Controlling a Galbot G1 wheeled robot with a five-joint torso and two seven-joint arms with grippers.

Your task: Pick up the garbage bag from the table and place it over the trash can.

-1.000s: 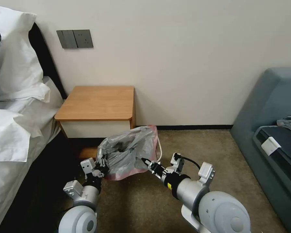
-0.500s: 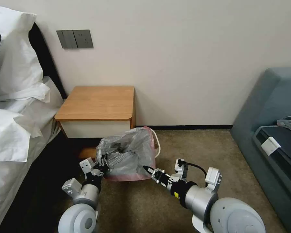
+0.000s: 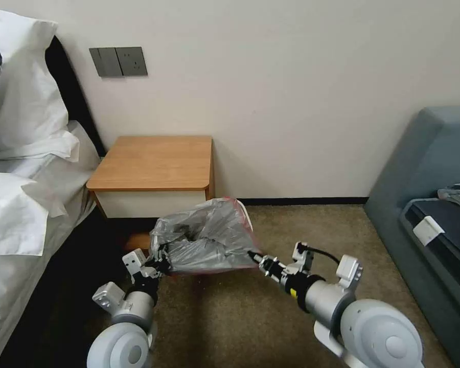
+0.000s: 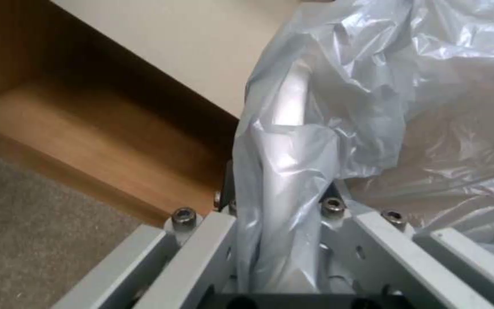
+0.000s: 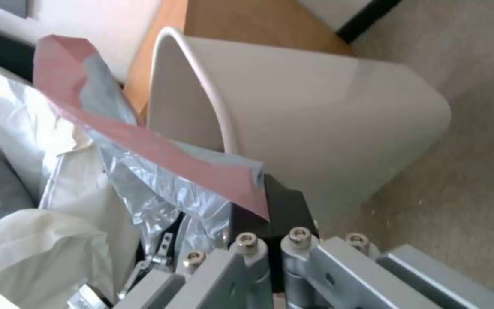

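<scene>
The garbage bag (image 3: 204,237), grey and wrinkly with a pinkish-red rim, is stretched wide low over the carpet in front of the table (image 3: 153,161). My left gripper (image 3: 161,263) is shut on the bag's left edge, where a fold of the bag (image 4: 293,141) runs between its jaws. On the right edge my right gripper (image 3: 253,254) is shut on the pink rim (image 5: 161,146). The cream-white trash can (image 5: 315,107) stands just behind that rim. In the head view the bag covers the can. The table top is bare.
A bed with white pillows (image 3: 20,153) lies along the left. A grey-blue sofa (image 3: 434,204) stands at the right. The table's low shelf (image 4: 87,141) is close beside my left gripper. Open brown carpet (image 3: 312,225) lies between the can and the sofa.
My right gripper has moved right, pulling the bag's rim out wide and taut. The left gripper has stayed put, still holding its edge.
</scene>
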